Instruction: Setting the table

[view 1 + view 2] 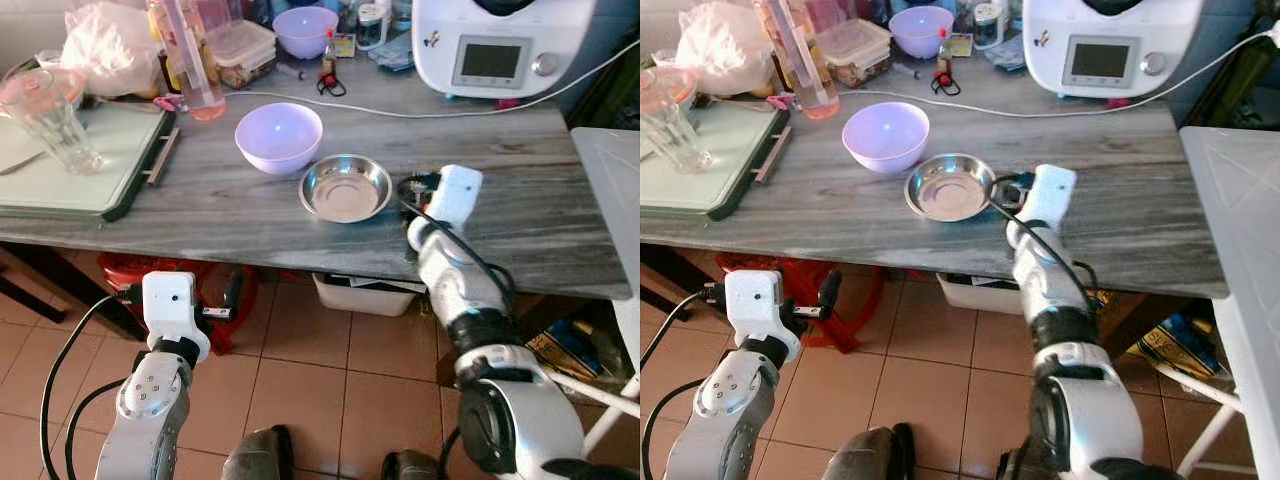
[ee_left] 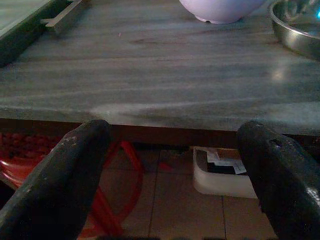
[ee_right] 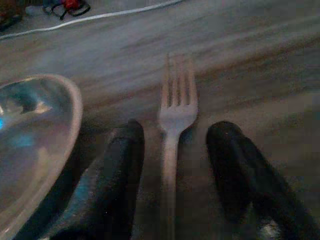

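On the table (image 1: 520, 215) beside the steel dish (image 1: 346, 187), a thin, stiff, slippery fork (image 3: 176, 112) lies flat between the right end effector's (image 3: 175, 145) parted fingers, best pinched across its handle.

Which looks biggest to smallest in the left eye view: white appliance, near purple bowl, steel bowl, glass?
White appliance, then near purple bowl and steel bowl, too alike to rank, then glass.

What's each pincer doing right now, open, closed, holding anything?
Left pincer: open, empty, in front of the table edge.
Right pincer: open, fingers either side of the fork lying by the steel bowl.
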Tool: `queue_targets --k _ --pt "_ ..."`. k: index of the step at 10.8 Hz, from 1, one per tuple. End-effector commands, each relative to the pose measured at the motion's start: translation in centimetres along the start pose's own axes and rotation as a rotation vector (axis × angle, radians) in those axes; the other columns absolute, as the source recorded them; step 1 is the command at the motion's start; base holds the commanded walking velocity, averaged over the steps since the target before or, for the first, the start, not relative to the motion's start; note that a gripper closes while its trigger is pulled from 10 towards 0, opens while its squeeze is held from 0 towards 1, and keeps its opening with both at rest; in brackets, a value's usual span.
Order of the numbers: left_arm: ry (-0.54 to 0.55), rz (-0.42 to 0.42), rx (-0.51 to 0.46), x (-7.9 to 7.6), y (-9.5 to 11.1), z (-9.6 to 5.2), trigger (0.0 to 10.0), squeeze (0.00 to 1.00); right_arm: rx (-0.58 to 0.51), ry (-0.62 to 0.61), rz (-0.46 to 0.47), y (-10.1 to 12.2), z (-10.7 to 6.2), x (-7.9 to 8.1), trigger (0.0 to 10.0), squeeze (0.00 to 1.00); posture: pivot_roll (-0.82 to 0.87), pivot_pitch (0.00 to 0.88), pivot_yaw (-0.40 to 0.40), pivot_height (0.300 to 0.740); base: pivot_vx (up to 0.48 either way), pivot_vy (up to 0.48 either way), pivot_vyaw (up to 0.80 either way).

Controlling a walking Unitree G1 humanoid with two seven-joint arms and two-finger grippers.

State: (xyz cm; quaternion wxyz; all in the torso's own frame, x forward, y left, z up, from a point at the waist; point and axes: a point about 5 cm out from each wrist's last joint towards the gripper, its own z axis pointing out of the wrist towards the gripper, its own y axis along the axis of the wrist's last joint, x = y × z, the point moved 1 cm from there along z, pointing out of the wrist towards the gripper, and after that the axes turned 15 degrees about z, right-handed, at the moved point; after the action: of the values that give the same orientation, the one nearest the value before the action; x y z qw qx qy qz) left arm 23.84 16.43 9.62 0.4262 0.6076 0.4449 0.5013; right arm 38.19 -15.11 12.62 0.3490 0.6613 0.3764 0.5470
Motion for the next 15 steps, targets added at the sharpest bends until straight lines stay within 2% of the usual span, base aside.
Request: queue_targets --k 1,4,6,8,9,12,15 --pt "0.002 0.0 -0.002 0.1 0.0 -0.1 10.0 0.0 -0.023 0.025 -0.018 0.3 -0.2 0.1 10.0 1.0 0.08 0.143 0.078 0.74 0.0 0.0 0.0" --pt "0.001 0.002 -0.007 0.1 0.1 0.0 10.0 0.0 -0.096 0.048 -0.057 1.1 -0.6 0.3 10.0 1.0 0.08 0.139 0.078 0.74 0.0 0.0 0.0" --pt "0.0 -0.002 -0.005 0.1 0.1 0.0 10.0 0.0 -0.172 0.005 -0.232 2.3 -0.7 -0.3 10.0 0.98 0.08 0.142 0.079 0.74 0.0 0.0 0.0" --pt "-0.008 -0.003 -0.002 0.1 0.1 -0.3 10.0 0.0 -0.1 -0.069 -0.246 2.1 -0.2 -1.5 10.0 0.79 0.08 0.159 0.082 0.74 0.0 0.0 0.0" --pt "-0.024 -0.002 0.014 0.0 -0.2 -0.9 10.0 0.0 -0.07 -0.078 -0.269 2.2 0.2 -1.7 10.0 0.73 0.09 0.172 0.085 0.74 0.0 0.0 0.0" --pt "-0.025 0.003 0.026 0.2 -0.3 -1.3 10.0 0.0 -0.009 -0.087 -0.27 2.3 0.8 -1.7 10.0 0.65 0.1 0.192 0.09 0.74 0.0 0.0 0.0" --pt "-0.03 0.006 0.034 0.3 -0.3 -1.4 10.0 0.0 0.026 -0.079 -0.266 2.2 1.1 -1.5 10.0 0.6 0.11 0.195 0.093 0.74 0.0 0.0 0.0"
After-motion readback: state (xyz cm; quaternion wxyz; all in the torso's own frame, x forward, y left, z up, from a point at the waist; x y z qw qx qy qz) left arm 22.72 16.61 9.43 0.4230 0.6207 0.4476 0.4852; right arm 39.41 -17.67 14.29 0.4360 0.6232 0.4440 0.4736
